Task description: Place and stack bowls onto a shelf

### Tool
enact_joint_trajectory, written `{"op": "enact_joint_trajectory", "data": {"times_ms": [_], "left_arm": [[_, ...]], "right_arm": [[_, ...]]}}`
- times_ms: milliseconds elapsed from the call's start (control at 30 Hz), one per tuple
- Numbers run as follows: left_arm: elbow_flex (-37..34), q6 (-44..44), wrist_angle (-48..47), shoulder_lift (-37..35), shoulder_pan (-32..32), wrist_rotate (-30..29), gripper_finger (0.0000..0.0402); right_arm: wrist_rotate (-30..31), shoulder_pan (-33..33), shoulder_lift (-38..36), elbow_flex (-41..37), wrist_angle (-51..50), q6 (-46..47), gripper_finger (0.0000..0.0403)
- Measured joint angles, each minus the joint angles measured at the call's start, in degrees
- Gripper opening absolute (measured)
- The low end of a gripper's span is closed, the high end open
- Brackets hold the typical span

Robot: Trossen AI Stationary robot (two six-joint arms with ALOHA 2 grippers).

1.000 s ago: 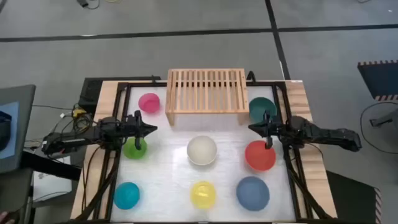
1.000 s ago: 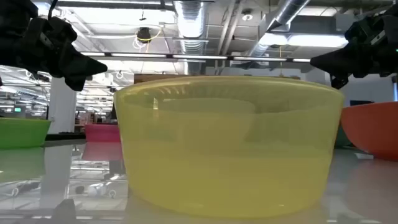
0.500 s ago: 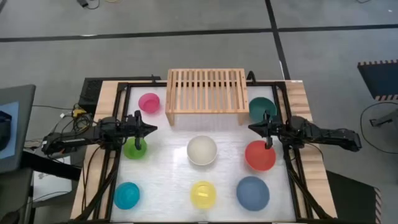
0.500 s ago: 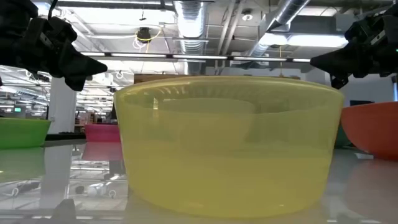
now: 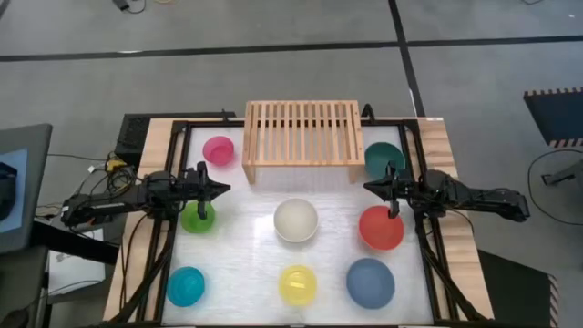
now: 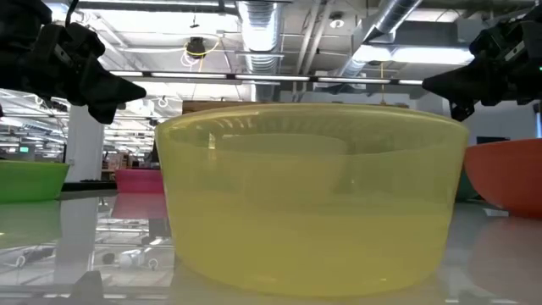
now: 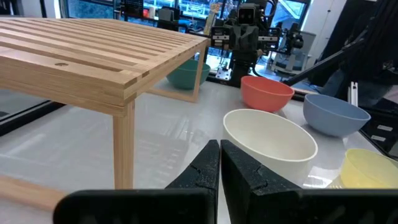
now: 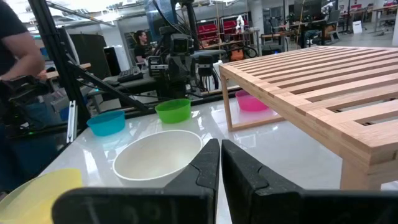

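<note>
The light-wood slatted shelf (image 5: 301, 133) stands on its plank legs at the far middle of the table, with nothing on top. Eight bowls sit upright on the table: pink (image 5: 219, 149), dark green (image 5: 383, 158), lime (image 5: 197, 217), white (image 5: 296, 220), red (image 5: 381, 228), cyan (image 5: 185, 285), yellow (image 5: 298, 283), grey-blue (image 5: 370, 281). My left gripper (image 5: 226, 189) hovers shut above the table between the pink and lime bowls, pointing right. My right gripper (image 5: 367, 186) hovers shut between the dark green and red bowls, pointing left. Both wrist views show the fingers closed together, left (image 7: 219, 168) and right (image 8: 219, 165).
A black frame (image 5: 182, 128) runs around the white tabletop, with wooden side strips beyond it. In the low view the yellow bowl (image 6: 309, 199) fills the foreground and hides the shelf. People stand in the room behind the table (image 8: 18, 56).
</note>
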Motion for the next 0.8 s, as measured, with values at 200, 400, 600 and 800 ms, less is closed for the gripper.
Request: {"op": "enact_joint_trajectory", "data": {"times_ms": [200, 400, 600, 800], "left_arm": [[-0.01, 0.00, 0.01, 0.00, -0.01, -0.01, 0.0000], [-0.01, 0.00, -0.01, -0.01, 0.00, 0.02, 0.0000], [-0.01, -1.04, 1.49, 0.01, -0.02, -1.03, 0.0000], [-0.01, -8.41, 3.49, -0.06, 0.00, -13.58, 0.0000]], "right_arm": [[-0.01, 0.02, -0.01, 0.01, -0.02, 0.00, 0.0045], [0.00, 0.02, -0.01, 0.00, 0.00, 0.00, 0.0045], [0.00, 0.00, 0.00, 0.00, -0.02, 0.00, 0.0045], [0.00, 0.00, 0.00, 0.02, -0.02, 0.00, 0.0045]]}}
